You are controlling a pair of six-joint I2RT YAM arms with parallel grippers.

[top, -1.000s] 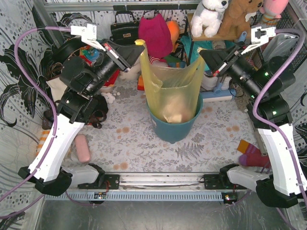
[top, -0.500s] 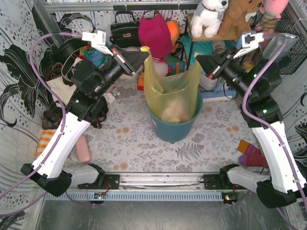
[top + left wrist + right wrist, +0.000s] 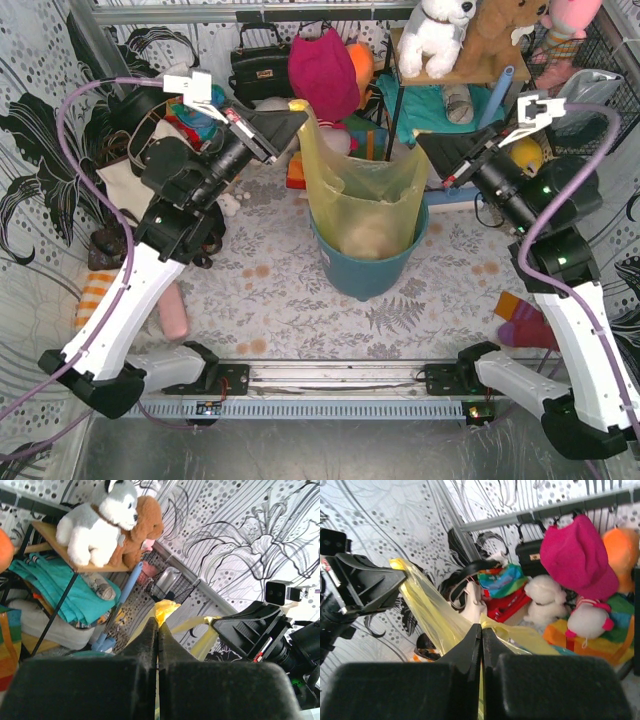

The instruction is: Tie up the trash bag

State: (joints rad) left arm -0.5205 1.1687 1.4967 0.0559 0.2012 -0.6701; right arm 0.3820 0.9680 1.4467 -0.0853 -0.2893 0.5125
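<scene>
The trash bag (image 3: pixel 365 195) is thin yellow-green plastic, standing in the teal bin (image 3: pixel 362 262) at the table's middle, with pale crumpled paper showing through. My left gripper (image 3: pixel 299 115) is shut on the bag's left top corner and holds it up. My right gripper (image 3: pixel 424 143) is shut on the bag's right top edge. In the left wrist view my left gripper (image 3: pixel 158 626) pinches yellow plastic (image 3: pixel 165 612), with the right gripper's black fingers (image 3: pixel 250 630) opposite. In the right wrist view my right gripper (image 3: pixel 481 628) pinches the bag (image 3: pixel 432 605).
Clutter lines the back: a black handbag (image 3: pixel 258 62), a magenta cap (image 3: pixel 322 70), a shelf with stuffed toys (image 3: pixel 440 35) and teal cloth. A pink object (image 3: pixel 173 310) lies at the front left, a purple and orange item (image 3: pixel 525 322) at the front right.
Both grippers have stayed about as far apart, keeping hold of the bag's top corners. The right gripper has dropped slightly and drawn back right in the last half second.
</scene>
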